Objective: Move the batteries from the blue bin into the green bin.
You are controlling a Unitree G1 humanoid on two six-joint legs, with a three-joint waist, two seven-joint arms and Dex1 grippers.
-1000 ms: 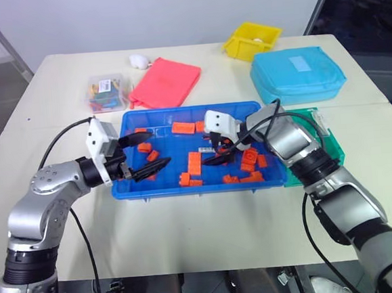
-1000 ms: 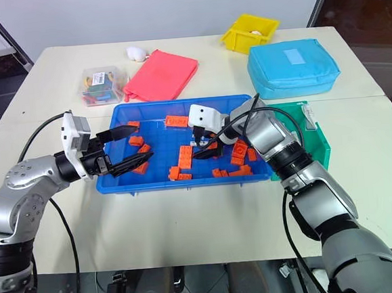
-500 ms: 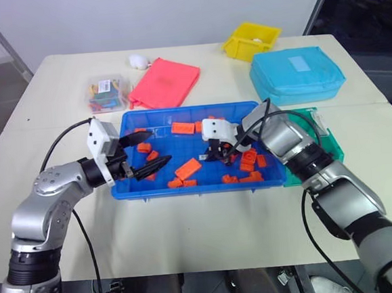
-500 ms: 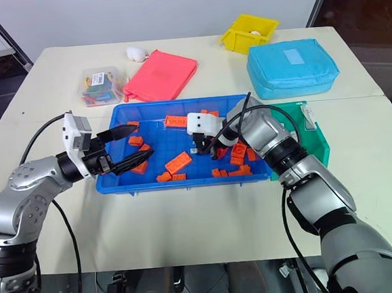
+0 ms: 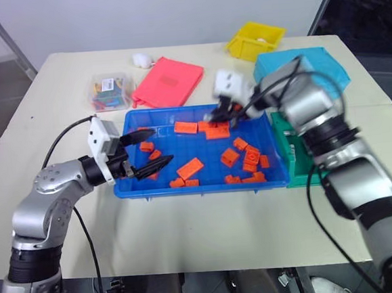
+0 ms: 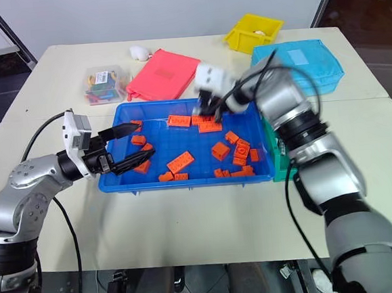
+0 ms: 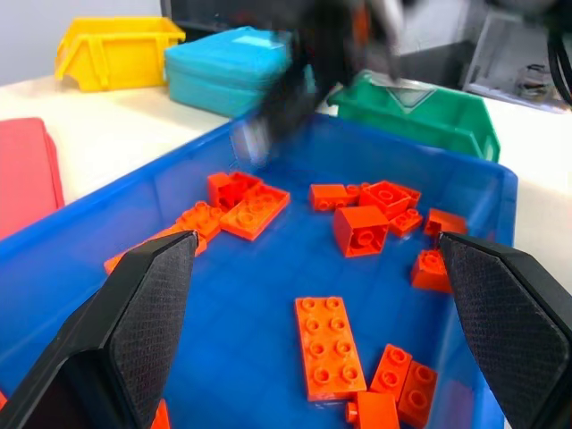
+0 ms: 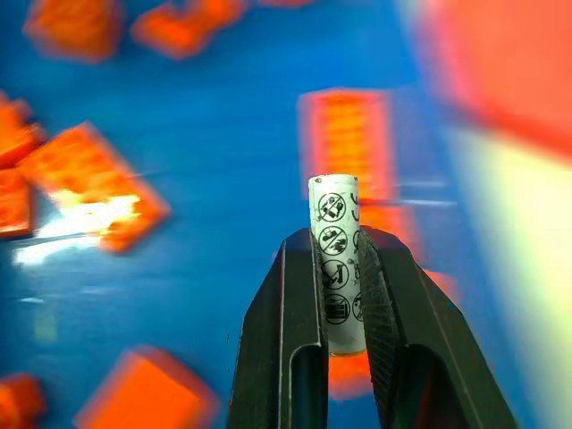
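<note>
The blue bin (image 5: 199, 189) lies mid-table with orange bricks (image 5: 190, 167) scattered inside. My right gripper (image 8: 339, 235) is shut on one battery (image 8: 333, 261), a small white cylinder printed with symbols, standing up between the fingers. In the head views this gripper (image 5: 218, 115) hovers above the bin's far side, blurred. The green bin (image 5: 296, 160) sits against the blue bin's right end, partly behind my right arm. My left gripper (image 5: 154, 148) stands open over the bin's left end, holding nothing; its wrist view looks across the bricks to the green bin (image 7: 420, 112).
At the back of the table are a yellow bin (image 5: 254, 39), a light-blue zippered case (image 5: 325, 63), a red pouch (image 5: 167, 81), a clear box of coloured bits (image 5: 109, 92) and a small white object (image 5: 140, 59). Bare table runs along the front.
My right gripper closed on a battery low in the blue bin, then lifted it up toward the bin's far side. A few bricks got shifted. The left arm stayed put.
</note>
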